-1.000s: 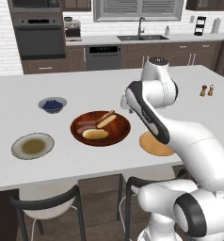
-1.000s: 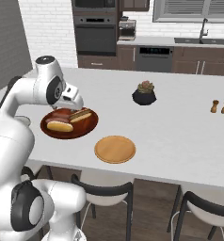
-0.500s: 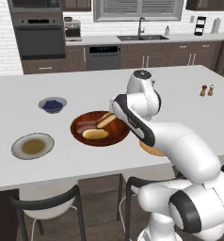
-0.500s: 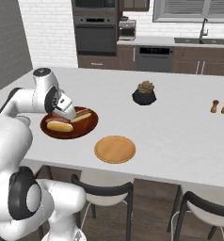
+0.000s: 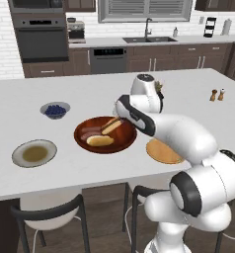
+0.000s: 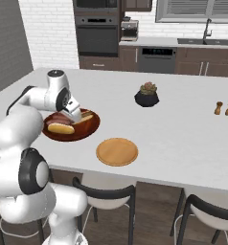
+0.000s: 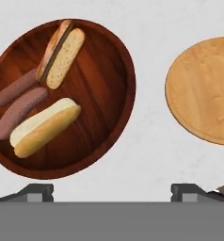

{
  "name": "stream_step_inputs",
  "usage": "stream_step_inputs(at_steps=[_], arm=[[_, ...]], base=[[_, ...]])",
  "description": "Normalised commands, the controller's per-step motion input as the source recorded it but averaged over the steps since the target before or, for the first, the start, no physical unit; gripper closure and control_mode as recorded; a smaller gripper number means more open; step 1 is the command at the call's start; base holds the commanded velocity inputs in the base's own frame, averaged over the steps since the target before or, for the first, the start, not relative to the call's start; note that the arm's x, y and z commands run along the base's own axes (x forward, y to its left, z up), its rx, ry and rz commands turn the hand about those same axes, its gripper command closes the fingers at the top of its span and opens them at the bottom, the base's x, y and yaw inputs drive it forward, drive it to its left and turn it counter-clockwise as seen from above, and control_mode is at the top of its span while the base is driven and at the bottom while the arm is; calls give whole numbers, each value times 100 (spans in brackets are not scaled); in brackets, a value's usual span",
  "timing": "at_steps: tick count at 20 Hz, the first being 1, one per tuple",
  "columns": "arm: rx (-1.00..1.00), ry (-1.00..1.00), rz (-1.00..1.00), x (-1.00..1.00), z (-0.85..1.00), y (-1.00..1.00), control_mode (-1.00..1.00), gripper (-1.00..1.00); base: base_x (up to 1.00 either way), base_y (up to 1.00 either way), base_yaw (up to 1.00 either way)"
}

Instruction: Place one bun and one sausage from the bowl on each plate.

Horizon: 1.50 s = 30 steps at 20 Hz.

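The reddish-brown wooden bowl (image 5: 122,141) (image 6: 85,130) (image 7: 100,94) holds two buns and two sausages. A split bun (image 7: 62,52) lies at its far side, and a closed bun (image 7: 44,128) lies nearer beside the two sausages (image 7: 17,101). My gripper (image 5: 120,119) (image 6: 78,116) (image 7: 111,193) hovers over the bowl's right rim, open, with nothing between its fingertips (image 7: 36,192). The orange-tan plate (image 5: 164,152) (image 6: 117,151) (image 7: 203,89) lies bare to the bowl's right. The grey-rimmed plate (image 5: 34,153) with an olive centre lies to the bowl's left.
A small grey bowl of blueberries (image 5: 55,109) stands behind the grey-rimmed plate. A dark potted plant (image 6: 147,95) sits mid-counter, and salt and pepper shakers (image 6: 223,108) stand far right. Stools stand under the counter's near edge.
The arm has folded down and brought the hand lower, from above the counter to just over the bowl's right rim. The bowl, its food and the plates have not moved.
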Motion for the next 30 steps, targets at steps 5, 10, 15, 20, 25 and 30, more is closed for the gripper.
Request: stream_step_inputs(at_steps=[5, 10, 15, 20, 25, 30], arm=[[0, 0, 0, 6, -12, 3, -100, -100], [-7, 11, 0, 51, -43, 17, -100, -100], [-4, 13, 0, 52, -17, 17, -100, -100], [0, 2, 0, 42, -1, 3, -100, -100], [0, 0, -5, 40, -25, 3, -100, -100], [-4, 0, -9, 34, -32, 10, -100, -100]], base=[[0, 0, 0], [0, 0, 0], [0, 0, 0], [0, 0, 0], [0, 0, 0], [0, 0, 0]])
